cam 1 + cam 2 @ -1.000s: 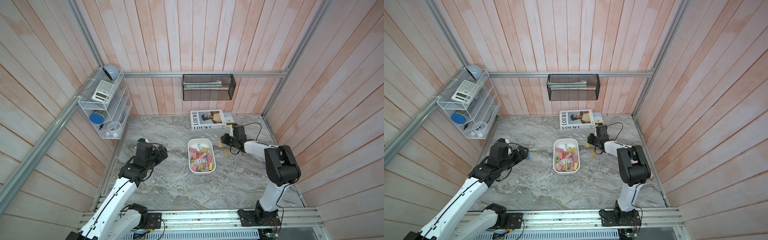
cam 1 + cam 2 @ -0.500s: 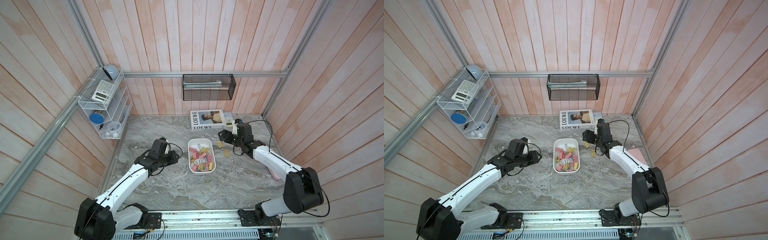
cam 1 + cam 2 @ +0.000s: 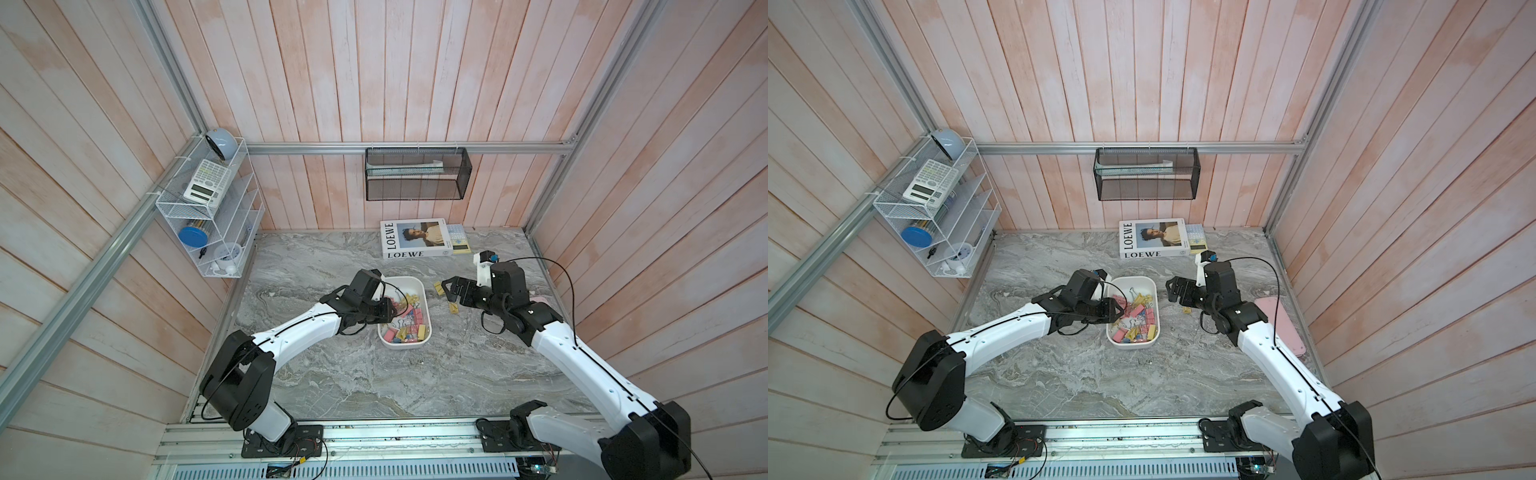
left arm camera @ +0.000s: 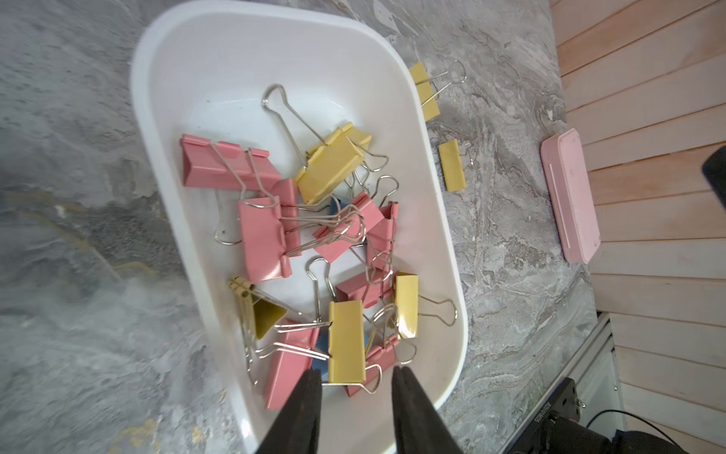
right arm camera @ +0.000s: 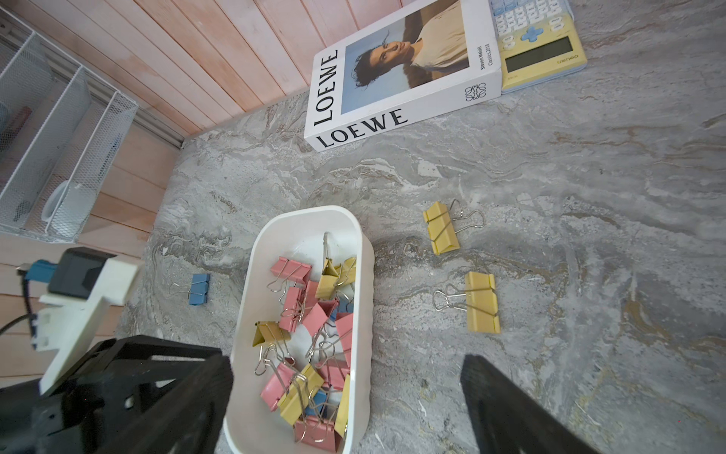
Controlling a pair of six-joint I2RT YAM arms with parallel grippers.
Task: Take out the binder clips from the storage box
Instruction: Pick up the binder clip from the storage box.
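The white storage box (image 3: pixel 409 280) (image 4: pixel 165 165) sits mid-table with several pink, yellow and blue binder clips (image 4: pixel 345 342) piled in it. Two yellow clips (image 5: pixel 442 232) (image 5: pixel 481 302) lie on the marble to its right, and a blue one (image 5: pixel 199 289) lies to its left. My left gripper (image 4: pixel 355 375) (image 3: pixel 390 309) hangs above the box. Its jaws stand a little apart above the clips, without touching them. My right gripper (image 5: pixel 345 359) (image 3: pixel 451 289) is wide open and holds nothing, above the box's right rim and the table beside it.
A LOEWE book (image 3: pixel 415 239) and a yellow calculator (image 3: pixel 457 245) lie at the back. A flat pink case (image 3: pixel 1283 324) lies by the right wall. A black mesh basket (image 3: pixel 417 174) hangs on the back wall, and a white wire rack (image 3: pixel 212 216) on the left wall.
My left arm has swung right from the table's left side to over the box, and its jaws have narrowed. My right gripper has opened wide and risen off the table.
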